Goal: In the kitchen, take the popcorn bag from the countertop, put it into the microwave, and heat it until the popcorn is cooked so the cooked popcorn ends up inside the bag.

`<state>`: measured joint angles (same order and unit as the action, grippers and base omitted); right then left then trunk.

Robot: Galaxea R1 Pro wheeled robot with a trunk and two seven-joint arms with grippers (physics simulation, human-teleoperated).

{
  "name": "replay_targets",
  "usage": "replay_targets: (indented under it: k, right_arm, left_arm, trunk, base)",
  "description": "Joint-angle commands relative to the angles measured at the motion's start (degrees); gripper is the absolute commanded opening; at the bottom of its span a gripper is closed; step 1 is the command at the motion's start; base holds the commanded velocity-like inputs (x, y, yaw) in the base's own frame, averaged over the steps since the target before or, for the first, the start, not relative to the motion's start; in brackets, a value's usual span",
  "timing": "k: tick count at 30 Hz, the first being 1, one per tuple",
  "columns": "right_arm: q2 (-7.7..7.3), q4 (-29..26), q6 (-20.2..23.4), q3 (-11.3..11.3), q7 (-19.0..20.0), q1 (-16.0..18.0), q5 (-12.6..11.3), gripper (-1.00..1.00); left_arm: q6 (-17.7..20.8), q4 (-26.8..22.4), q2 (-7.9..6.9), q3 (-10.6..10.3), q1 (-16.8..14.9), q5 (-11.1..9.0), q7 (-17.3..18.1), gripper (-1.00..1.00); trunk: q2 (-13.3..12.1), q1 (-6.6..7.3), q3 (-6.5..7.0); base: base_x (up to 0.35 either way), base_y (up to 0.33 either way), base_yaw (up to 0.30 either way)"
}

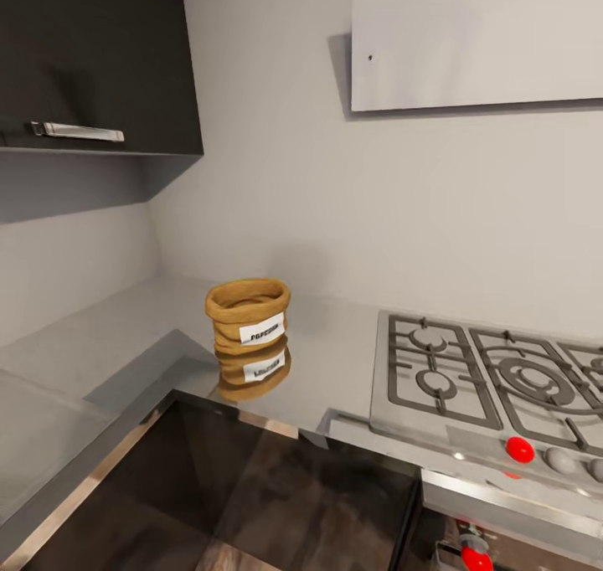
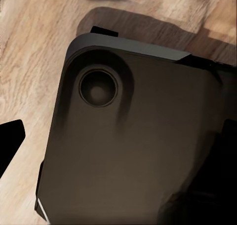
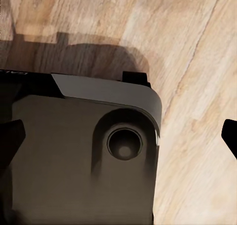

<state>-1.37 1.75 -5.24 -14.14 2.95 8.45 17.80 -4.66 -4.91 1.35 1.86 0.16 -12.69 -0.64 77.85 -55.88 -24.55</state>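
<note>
Head view: popcorn bag (image 1: 248, 316) upright on countertop (image 1: 335, 362) (wrist views: robot base, floor; gripper states untellable).

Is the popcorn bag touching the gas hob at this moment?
Apart. The head view shows the popcorn bag standing on the countertop, with a plain stretch of bare grey surface between it and the hob.

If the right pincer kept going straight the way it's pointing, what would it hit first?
Probably the robot's own dark base, which lies right ahead of the right pincer, with wood floor beside it. Depth is unclear.
</note>
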Motion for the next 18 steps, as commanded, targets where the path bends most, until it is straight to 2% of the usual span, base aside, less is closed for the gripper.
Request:
replay_targets:
  k: [1,18]
  right_arm:
    - [-0.04,0.19,-0.33,-0.47,0.12,0.07,0.37,1.0]
    - [0.3,0.19,0.14,-0.54,0.17,0.07,0.26,1.0]
  left_arm:
    - [-0.09,-0.08,0.03,0.16,0.02,-0.14,-0.07,1.0]
    - [-0.06,-0.1,0.03,0.07,0.02,-0.14,-0.06,1.0]
  trunk:
    - [-0.38,0.23,0.14]
    - [-7.2,3.96,3.19]
  base:
    - [0.0,0.0,0.0]
    - [0.0,0.0,0.0]
